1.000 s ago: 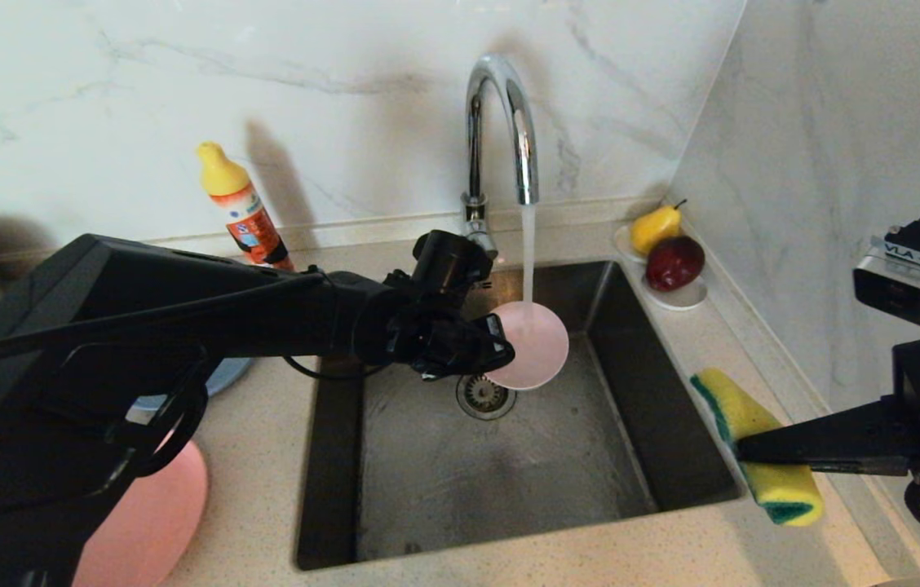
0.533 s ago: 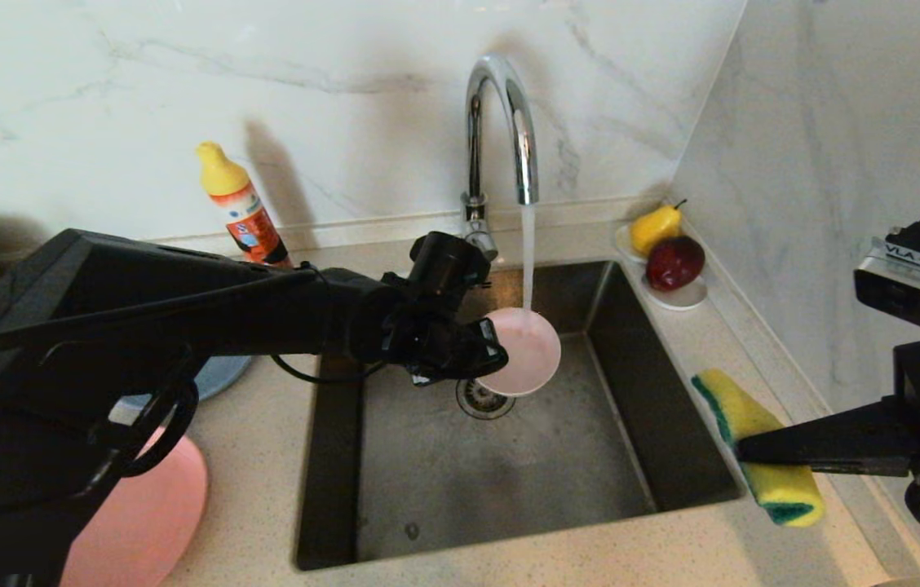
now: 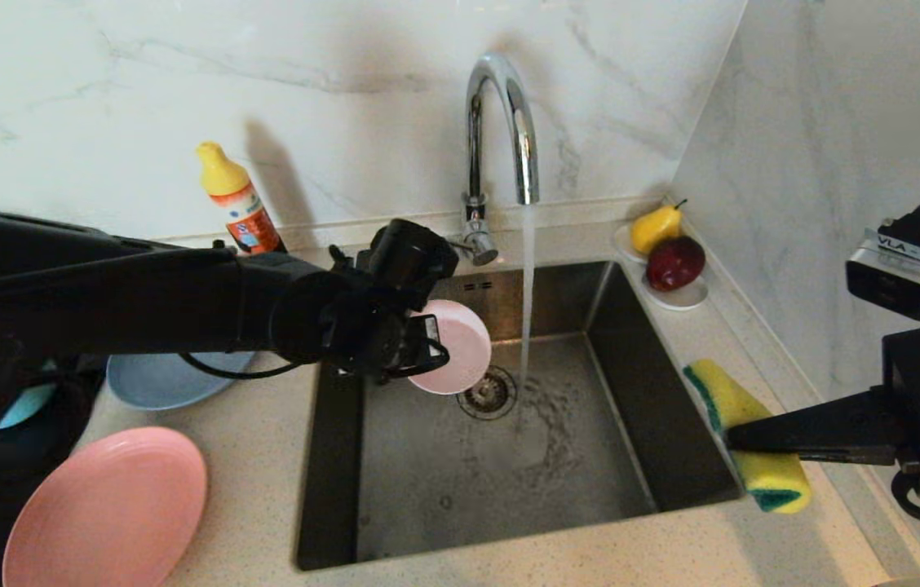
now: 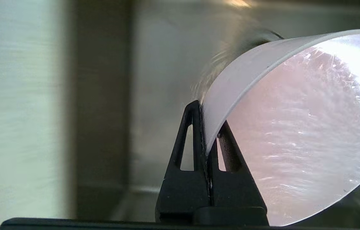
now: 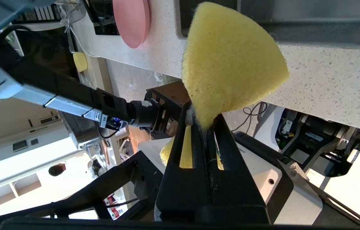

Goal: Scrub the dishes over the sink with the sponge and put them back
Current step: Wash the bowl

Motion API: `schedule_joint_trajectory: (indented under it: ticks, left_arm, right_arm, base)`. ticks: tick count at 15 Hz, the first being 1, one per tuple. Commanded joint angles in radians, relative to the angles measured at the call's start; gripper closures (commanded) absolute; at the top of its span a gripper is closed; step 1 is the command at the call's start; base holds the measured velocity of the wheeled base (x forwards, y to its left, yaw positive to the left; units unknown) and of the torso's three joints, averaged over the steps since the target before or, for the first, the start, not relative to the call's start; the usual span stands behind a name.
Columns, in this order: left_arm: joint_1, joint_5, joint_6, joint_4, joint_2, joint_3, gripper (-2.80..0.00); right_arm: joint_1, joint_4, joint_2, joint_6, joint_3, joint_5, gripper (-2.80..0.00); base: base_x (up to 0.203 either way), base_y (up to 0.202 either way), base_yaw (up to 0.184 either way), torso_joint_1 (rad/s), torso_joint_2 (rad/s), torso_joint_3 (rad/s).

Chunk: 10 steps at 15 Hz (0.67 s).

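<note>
My left gripper is shut on the rim of the small pale pink dish, held tilted over the sink beside the drain strainer, left of the water stream. My right gripper is shut on the yellow sponge with its green layer, above the sink's right rim. A salmon-pink plate lies on the counter at front left. Behind it sits a blue-grey plate. The teal bowl peeks out under my left arm.
Water runs from the chrome faucet into the basin. An orange detergent bottle with a yellow cap stands at the back wall. A white saucer with a pear and apple sits in the right corner by the marble wall.
My left gripper pulled the pale pink dish left, out of the water stream, and tilted it. The left arm swung higher, uncovering the plates. The right gripper with the sponge barely shifted.
</note>
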Motion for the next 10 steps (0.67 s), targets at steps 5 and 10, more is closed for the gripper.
schedule_joint_trajectory:
  ticks: [5, 10]
  left_arm:
    - [0.04, 0.105, 0.047, -0.262, -0.2, 0.198, 0.0]
    - [0.088, 0.096, 0.217, -0.684, -0.269, 0.365, 0.0]
  right_arm:
    - [0.002, 0.003, 0.03, 0.002, 0.008, 0.001, 0.0]
    - [0.01, -0.012, 0.049, 0.001, 0.022, 0.011, 0.0]
  base:
    - [0.0, 0.0, 0.0, 0.0, 0.0, 0.0]
    - [0.0, 0.0, 0.0, 0.0, 0.0, 0.0]
